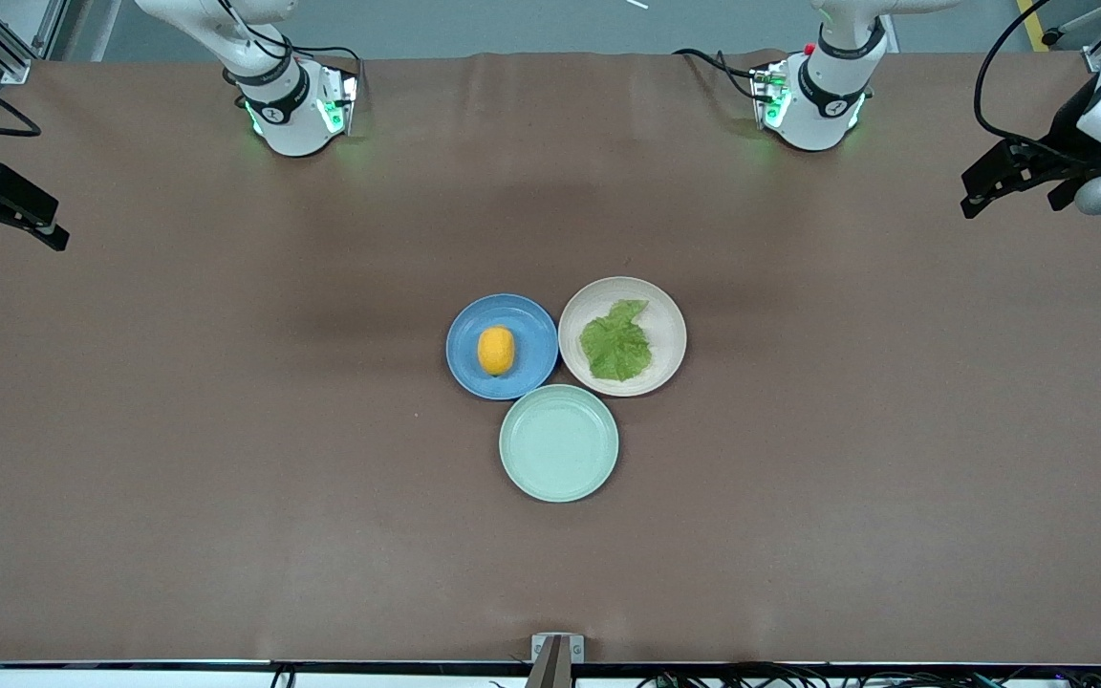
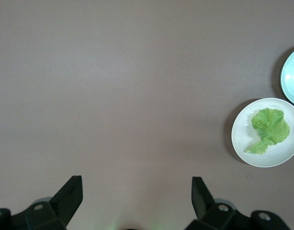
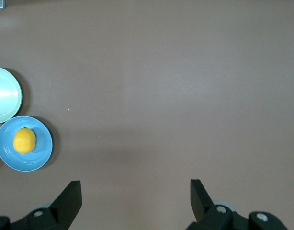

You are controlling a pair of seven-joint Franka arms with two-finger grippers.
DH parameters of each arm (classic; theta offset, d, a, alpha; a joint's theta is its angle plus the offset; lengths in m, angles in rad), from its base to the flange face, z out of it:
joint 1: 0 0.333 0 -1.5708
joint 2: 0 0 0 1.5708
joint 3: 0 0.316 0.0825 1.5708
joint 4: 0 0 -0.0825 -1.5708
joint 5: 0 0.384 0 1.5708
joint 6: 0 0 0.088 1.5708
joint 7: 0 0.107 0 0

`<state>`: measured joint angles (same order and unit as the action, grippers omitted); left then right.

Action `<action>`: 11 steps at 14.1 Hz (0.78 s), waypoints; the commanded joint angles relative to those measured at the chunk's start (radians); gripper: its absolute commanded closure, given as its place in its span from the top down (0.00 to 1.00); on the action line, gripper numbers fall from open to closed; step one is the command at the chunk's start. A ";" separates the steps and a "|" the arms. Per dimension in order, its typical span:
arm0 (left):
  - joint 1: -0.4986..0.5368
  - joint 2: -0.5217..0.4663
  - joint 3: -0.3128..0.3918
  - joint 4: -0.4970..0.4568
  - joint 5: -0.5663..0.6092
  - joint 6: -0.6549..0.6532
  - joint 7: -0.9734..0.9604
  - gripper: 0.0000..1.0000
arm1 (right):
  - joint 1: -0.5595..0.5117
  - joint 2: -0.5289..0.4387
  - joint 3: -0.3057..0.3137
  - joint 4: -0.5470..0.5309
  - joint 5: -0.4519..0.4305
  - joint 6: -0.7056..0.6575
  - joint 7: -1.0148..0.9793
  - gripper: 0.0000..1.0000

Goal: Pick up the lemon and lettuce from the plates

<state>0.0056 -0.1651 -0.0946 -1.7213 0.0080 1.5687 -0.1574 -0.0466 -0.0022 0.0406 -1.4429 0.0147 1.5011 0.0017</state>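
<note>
Brown table, front view: we see mint plate as landmark. Blue plate with lemon touches it, toward right arm's end; cream plate with lettuce touches it, toward left arm's end (both farther from front camera). Left gripper and right gripper wait over table ends.

Left wrist view: we see left gripper spread wide over bare table; lettuce on its plate beside mint plate.

Right wrist view: right gripper spread wide; lemon on blue plate beside mint plate.

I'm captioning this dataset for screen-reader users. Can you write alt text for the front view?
Three round plates cluster mid-table: a blue plate holding a small oval orange-yellow lemon, a beige plate holding a crinkled green lettuce leaf, and a bare mint-green plate nearest the camera. The left gripper and right gripper wait open at the table's ends.
</note>
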 commanded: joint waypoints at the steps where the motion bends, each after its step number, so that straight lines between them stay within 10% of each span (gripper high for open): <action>1: 0.008 0.019 -0.001 0.034 -0.016 -0.027 0.015 1.00 | -0.007 -0.001 0.005 0.009 -0.012 -0.007 -0.003 1.00; 11: -0.029 0.169 -0.040 0.072 -0.019 0.020 -0.046 1.00 | 0.184 0.062 0.021 0.006 -0.007 0.005 0.134 1.00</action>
<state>-0.0055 -0.0573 -0.1101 -1.6811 0.0039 1.5739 -0.1650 0.0414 0.0129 0.0587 -1.4446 0.0206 1.5017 0.0332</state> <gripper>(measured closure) 0.000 0.000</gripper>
